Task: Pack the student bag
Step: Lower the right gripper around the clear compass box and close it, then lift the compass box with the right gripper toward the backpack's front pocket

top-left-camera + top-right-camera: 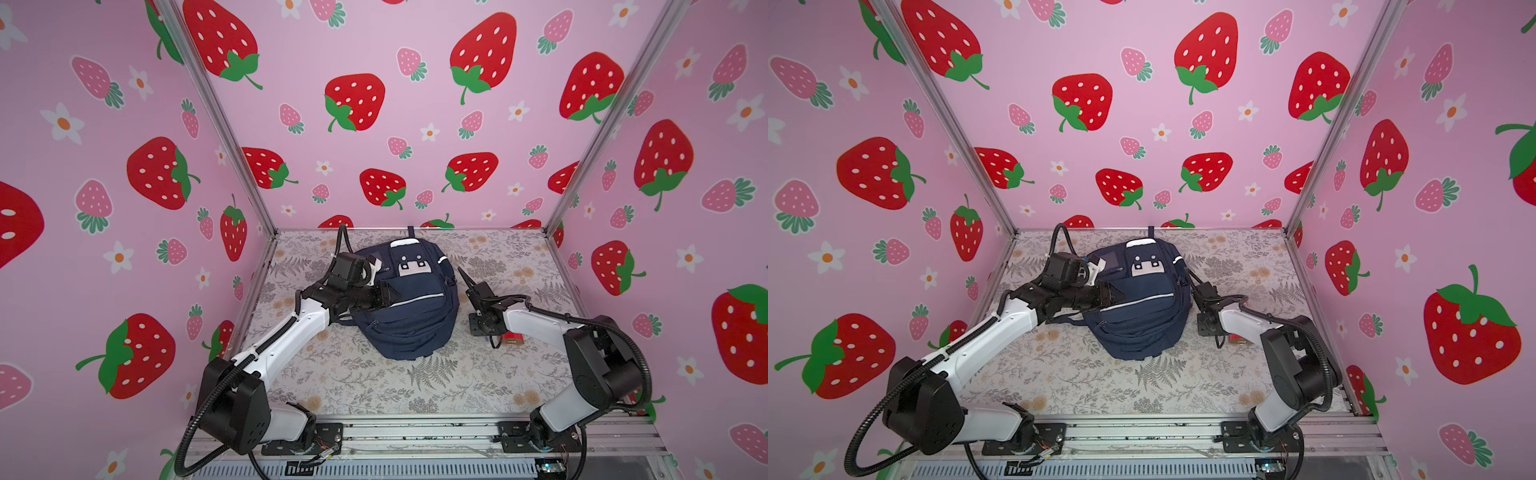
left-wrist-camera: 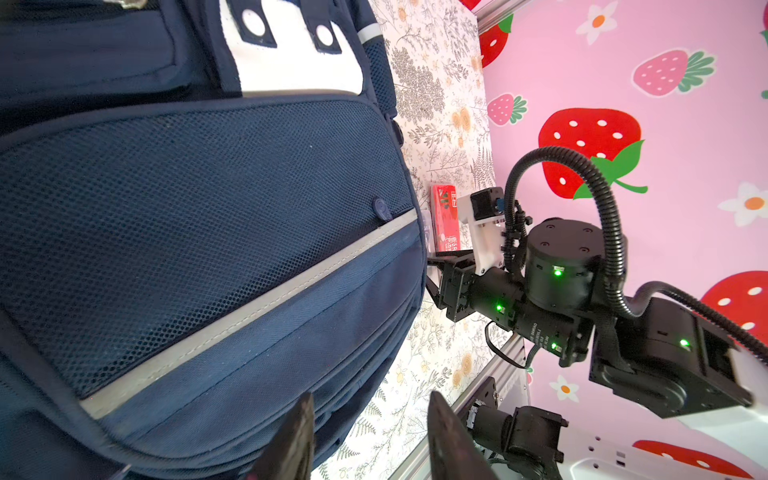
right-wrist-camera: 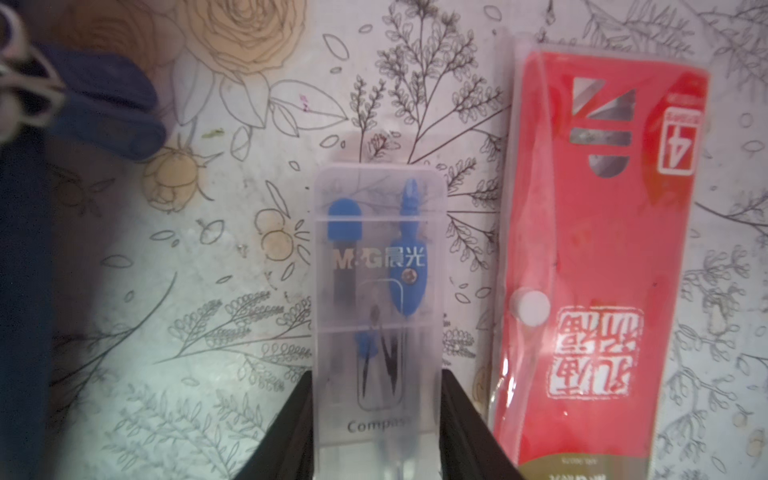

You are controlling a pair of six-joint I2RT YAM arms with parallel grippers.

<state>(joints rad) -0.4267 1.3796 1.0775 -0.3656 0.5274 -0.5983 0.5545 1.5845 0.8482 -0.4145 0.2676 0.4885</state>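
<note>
Student bag (image 1: 409,307) lies on the table (image 1: 415,390) under the half-open, empty left gripper (image 2: 372,397); right gripper (image 3: 376,374) seems closed on the clear compass case (image 3: 380,291) beside it, so squeeze squarely, then lift clear of the red pouch (image 3: 594,270).

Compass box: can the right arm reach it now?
Probably yes. The right pincer straddles the compass box lying on the table, one finger along each long side, with nothing on top of it. The red pack lies beside it, apart, so it should not block.
</note>
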